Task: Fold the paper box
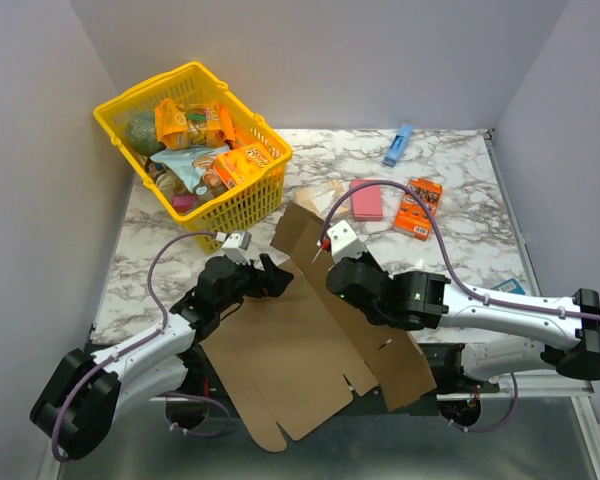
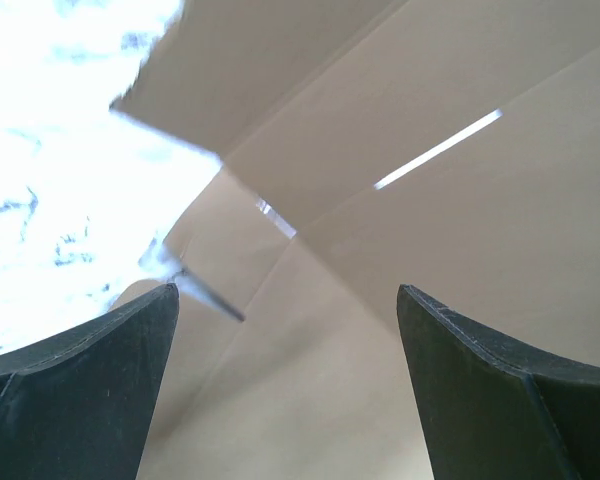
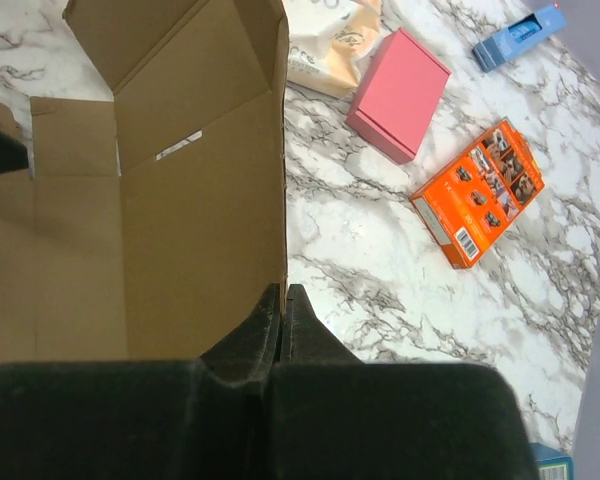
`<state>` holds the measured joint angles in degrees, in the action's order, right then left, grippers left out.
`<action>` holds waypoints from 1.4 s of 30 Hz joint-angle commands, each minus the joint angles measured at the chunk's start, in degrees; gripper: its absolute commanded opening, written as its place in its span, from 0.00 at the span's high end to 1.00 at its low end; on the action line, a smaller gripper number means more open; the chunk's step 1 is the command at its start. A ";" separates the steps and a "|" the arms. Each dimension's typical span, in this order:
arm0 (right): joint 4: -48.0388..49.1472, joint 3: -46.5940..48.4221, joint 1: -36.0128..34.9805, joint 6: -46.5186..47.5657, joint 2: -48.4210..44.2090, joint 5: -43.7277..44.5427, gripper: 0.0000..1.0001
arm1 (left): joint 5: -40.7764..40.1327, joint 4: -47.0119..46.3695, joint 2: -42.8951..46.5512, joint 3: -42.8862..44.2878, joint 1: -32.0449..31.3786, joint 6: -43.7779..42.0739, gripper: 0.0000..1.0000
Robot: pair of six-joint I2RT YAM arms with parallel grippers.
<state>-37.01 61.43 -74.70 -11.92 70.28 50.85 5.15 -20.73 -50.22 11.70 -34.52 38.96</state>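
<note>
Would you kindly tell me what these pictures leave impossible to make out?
- Left wrist view: the table is washed out by glare, so nothing on it shows.
- Right wrist view: the body of the right pincer hides the near part of the paper box; a blue item is cut off by the bottom corner.
- Top view: the packets in the yellow basket bear print too small to read.

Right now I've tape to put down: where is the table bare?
Bare marble between the orange box and the table's right edge. A smaller patch near side of the basket. Crowded mid-table around the paper box.
</note>
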 commanded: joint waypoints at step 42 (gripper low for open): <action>-5.53 2.56 -0.54 -1.17 -2.34 0.04 0.99 | 15.06 -11.95 -32.49 9.83 5.26 -6.36 0.42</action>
<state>-42.11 61.76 -74.70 -12.64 67.64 50.70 17.50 -28.49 -80.36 21.06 -29.56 31.97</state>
